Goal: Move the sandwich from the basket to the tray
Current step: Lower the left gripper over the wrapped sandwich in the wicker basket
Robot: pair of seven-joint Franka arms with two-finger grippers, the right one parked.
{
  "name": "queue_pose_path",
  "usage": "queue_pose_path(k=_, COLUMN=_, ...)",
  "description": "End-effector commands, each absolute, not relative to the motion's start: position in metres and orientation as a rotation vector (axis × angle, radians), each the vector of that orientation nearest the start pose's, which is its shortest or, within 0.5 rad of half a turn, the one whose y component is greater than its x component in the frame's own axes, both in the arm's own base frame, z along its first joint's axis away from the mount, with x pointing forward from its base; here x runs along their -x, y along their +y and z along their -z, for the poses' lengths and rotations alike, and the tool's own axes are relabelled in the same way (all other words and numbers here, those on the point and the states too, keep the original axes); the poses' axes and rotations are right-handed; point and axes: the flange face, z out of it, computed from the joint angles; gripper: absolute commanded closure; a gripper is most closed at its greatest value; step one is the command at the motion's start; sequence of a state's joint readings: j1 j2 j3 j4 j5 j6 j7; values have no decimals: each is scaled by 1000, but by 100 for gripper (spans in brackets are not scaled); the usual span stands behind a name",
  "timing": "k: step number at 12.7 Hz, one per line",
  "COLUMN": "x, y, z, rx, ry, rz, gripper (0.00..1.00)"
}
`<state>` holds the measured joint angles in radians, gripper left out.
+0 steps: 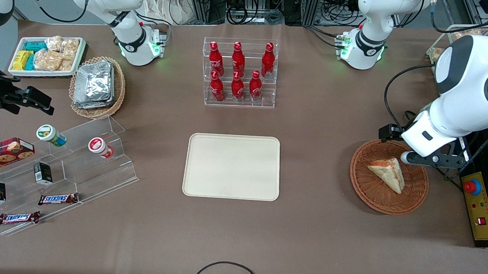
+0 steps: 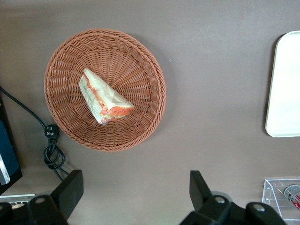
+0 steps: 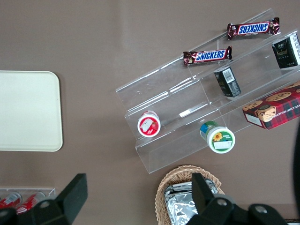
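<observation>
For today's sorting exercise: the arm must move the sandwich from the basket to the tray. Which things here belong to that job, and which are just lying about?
Belong to the job:
sandwich, lying in the basket
basket
tray, bare
gripper, open, above the table beside the basket

Just lying about:
cola bottles in a clear rack
foil packets in a tan basket
Snickers bars
cookie box
</observation>
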<state>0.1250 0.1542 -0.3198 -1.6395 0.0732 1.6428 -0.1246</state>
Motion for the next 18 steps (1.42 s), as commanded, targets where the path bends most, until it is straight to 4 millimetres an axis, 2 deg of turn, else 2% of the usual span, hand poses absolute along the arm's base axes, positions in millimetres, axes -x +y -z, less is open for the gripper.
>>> queue_pose_path(k=1, x=-586, y=-95, z=-521, rx=3080, ry=97, rz=-228, gripper=0)
queue_pose_path(k=3, x=-587, y=-94, z=-520, rx=3077, ry=48, rz=-225, gripper=0)
queue_pose_path(k=5, x=-586, y=-95, z=-512, rx=3053, ry=-124, rz=-235, gripper=0)
queue_pose_path(k=8, x=-584, y=-87, z=-463, rx=2976, ry=-543, rz=-231, gripper=0)
queue_pose_path(k=11, x=-584, y=-48, z=-407, rx=2917, ry=-873, rz=-144, gripper=0)
queue_pose_path(k=13, x=-580, y=-41, z=-387, rx=2857, ry=-1068, rz=-116, gripper=0)
queue_pose_path(k=16, x=-579, y=-24, z=-371, rx=2803, ry=-1189, rz=-137, gripper=0)
queue_pose_path(k=18, x=-581, y=-17, z=-347, rx=2816, ry=-1222, rz=-101, gripper=0)
